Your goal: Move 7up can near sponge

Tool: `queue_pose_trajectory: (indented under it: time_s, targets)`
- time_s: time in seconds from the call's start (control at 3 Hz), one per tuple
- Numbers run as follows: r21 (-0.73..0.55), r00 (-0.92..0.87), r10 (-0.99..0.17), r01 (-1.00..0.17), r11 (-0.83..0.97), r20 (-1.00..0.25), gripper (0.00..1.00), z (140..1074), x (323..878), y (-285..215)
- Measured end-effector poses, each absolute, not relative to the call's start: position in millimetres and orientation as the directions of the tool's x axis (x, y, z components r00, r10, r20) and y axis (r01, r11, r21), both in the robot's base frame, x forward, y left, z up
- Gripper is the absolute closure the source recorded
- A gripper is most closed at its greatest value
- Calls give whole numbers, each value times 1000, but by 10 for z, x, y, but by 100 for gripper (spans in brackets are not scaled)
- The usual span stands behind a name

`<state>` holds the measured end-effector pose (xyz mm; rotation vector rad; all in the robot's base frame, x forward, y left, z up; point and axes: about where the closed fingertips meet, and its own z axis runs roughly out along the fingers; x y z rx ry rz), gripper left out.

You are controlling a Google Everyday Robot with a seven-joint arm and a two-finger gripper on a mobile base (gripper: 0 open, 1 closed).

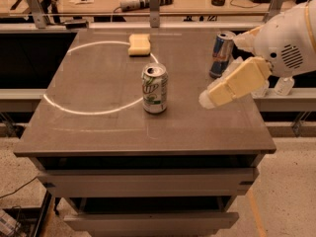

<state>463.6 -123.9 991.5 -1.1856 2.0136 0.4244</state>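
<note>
The 7up can (155,89), white and green with a silver top, stands upright near the middle of the grey table (98,127). The pale yellow sponge (139,44) lies at the table's far edge, beyond the can and slightly to its left. My gripper (206,99) reaches in from the right on a white and cream arm. It hangs above the table's right side, to the right of the 7up can and apart from it, holding nothing that I can see.
A taller blue-and-silver can (222,54) stands at the back right, just behind my arm. A bright ring of light (74,107) lies across the tabletop. A bench with tools (143,1) runs behind the table. Drawers sit below the top.
</note>
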Motion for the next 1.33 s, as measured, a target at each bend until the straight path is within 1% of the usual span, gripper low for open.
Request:
queue_pose_trajectory:
  time_s: [0.33,0.67,1.33]
  targets:
    - [-100,-234,-558,-859,502,-796,0,9821,4852,-951]
    - [-108,-204,-534,-862,496,-821,0,9706,5045,-743]
    - [-27,-250,-472,-863,505,-846,0,9403,5144,-277]
